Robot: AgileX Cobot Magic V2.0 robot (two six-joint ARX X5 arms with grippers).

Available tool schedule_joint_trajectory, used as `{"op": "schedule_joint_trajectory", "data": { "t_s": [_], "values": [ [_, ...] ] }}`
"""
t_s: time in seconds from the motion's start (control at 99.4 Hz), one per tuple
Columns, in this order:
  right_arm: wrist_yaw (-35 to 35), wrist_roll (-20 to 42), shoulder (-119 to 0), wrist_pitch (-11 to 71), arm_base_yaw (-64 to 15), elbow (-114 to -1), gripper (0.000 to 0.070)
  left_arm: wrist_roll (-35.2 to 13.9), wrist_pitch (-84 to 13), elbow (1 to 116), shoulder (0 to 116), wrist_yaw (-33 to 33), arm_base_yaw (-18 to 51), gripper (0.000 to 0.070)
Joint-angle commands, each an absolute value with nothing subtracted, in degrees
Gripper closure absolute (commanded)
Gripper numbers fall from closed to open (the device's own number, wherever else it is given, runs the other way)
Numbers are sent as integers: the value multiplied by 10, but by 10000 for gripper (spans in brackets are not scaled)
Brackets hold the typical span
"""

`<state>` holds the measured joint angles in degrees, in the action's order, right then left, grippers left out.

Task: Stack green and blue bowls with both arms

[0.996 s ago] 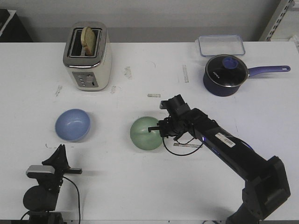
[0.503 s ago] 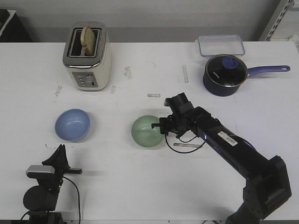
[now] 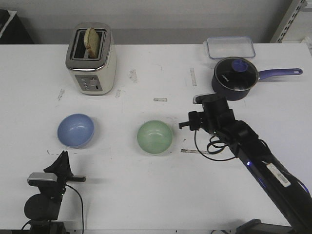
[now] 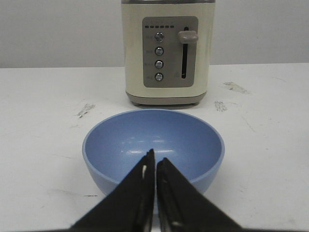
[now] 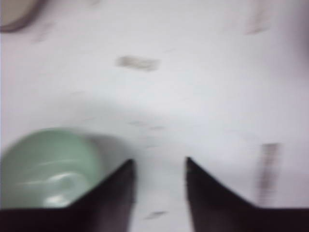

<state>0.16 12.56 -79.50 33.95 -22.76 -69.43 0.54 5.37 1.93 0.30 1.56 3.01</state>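
The pale green bowl [image 3: 155, 138] sits upright on the white table near the middle. My right gripper [image 3: 183, 124] hovers just to its right, apart from it. In the blurred right wrist view the right gripper [image 5: 158, 165] is open and empty, with the green bowl [image 5: 48, 166] beside one finger. The light blue bowl [image 3: 75, 130] rests at the left. My left gripper [image 3: 63, 157] stays low at the front left, short of that bowl. In the left wrist view the left gripper [image 4: 155, 158] is shut and empty, its tips lined up with the blue bowl [image 4: 153, 137].
A cream toaster [image 3: 91, 58] holding a bread slice stands at the back left, straight behind the blue bowl. A dark blue saucepan [image 3: 235, 78] with a glass lid and a clear lidded box [image 3: 230, 47] sit at the back right. Tape marks dot the table.
My right gripper let go of the green bowl, which settled from tilted to flat. The right arm drew back to the right. The left arm and blue bowl stayed still.
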Motion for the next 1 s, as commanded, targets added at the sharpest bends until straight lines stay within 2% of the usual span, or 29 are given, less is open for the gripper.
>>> {"op": "schedule_joint_trajectory", "data": {
  "t_s": [0.0,0.181,0.423,0.684,0.986],
  "values": [
    [20,55,-767,307,-217,-671,700,8,60,7,2,16,30,699],
    [22,-14,-665,183,-158,-556,700,8,60,7,2,16,30,699],
    [22,-13,-527,28,-78,-393,700,8,60,7,2,16,30,699],
    [22,-13,-389,14,-18,-286,700,8,60,7,2,16,30,699],
    [11,-13,-247,43,-12,-250,700,8,60,7,2,16,30,699]
  ]
}}
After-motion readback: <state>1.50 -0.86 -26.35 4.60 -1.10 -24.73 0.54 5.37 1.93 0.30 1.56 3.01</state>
